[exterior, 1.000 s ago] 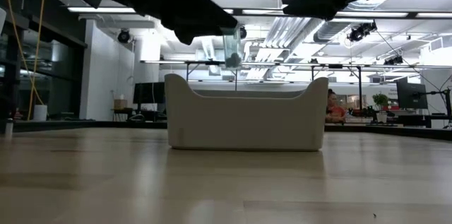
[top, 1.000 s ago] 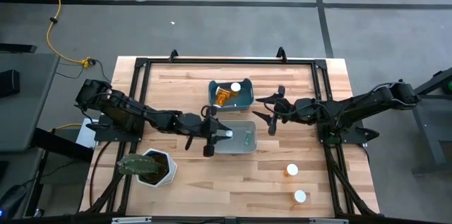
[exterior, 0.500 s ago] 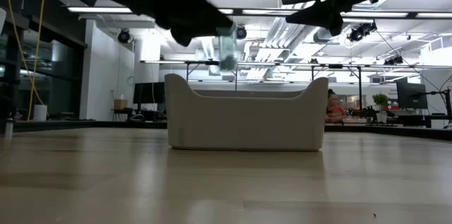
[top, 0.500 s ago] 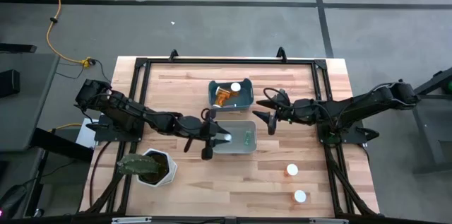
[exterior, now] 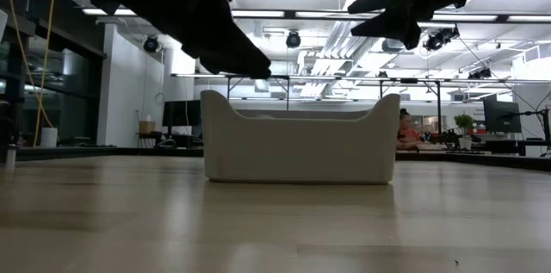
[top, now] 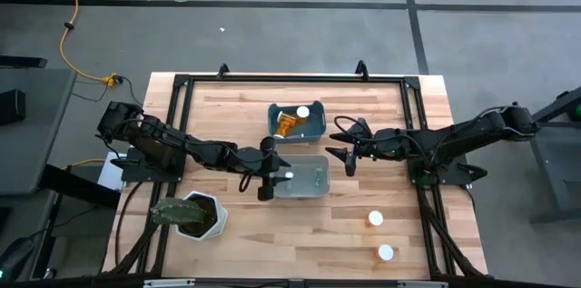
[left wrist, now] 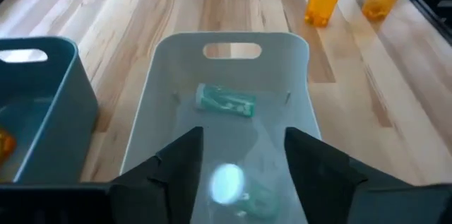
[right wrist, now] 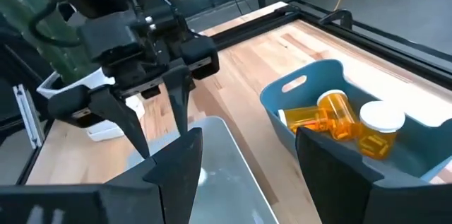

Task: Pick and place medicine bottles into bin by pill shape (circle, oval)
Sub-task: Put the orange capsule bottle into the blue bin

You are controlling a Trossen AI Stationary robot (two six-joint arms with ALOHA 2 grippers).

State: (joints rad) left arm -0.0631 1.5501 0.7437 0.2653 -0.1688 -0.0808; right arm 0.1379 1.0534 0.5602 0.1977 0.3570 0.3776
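Looks past halfway, with the table [top: 227,97] bearing a grey bin [left wrist: 159,75] of two greenish bottles [left wrist: 224,100] under the half-open, empty left gripper [top: 275,175], a blue bin [right wrist: 282,97] of sorted orange bottles [right wrist: 332,114] near the half-open, empty right gripper [top: 332,138], and two loose orange bottles [top: 375,219] left at its right front.

Both arms are dark, jointed and slim. The left gripper [top: 270,179] and the right gripper [top: 343,145] each end in two black, tapered fingers [left wrist: 321,174].
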